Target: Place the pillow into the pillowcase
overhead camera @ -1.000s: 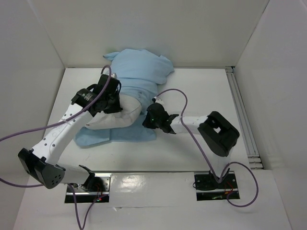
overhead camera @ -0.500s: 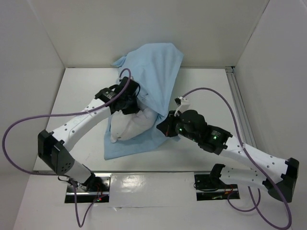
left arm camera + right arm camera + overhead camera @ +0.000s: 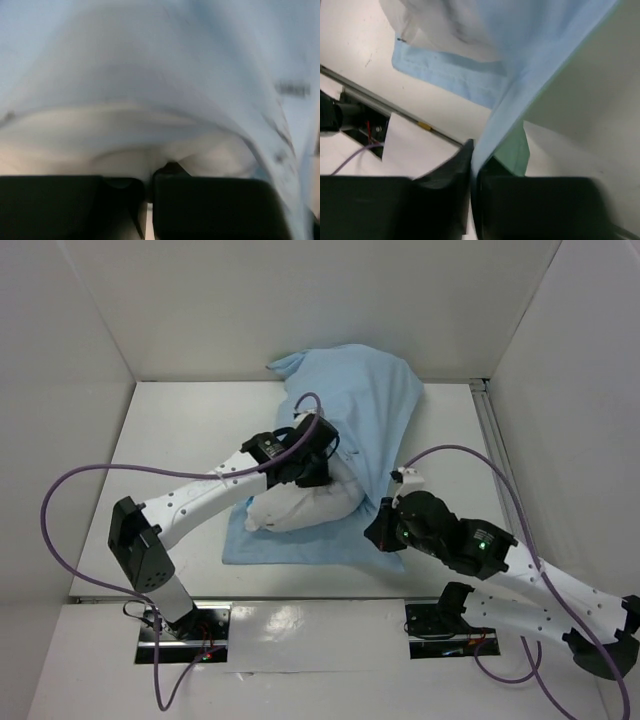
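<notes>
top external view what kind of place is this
Probably a robot lab test cell: a white table boxed in by plain white walls, a left arm and a right arm bolted at its near edge, working a pillow into a pillowcase.

The top camera is looking down from high on the six o'clock side, covering the whole table point(image 3: 440, 440). Both wrist cameras are facing the pillowcase point(image 3: 365, 390) at very close range, sharing it with the overhead view.
</notes>
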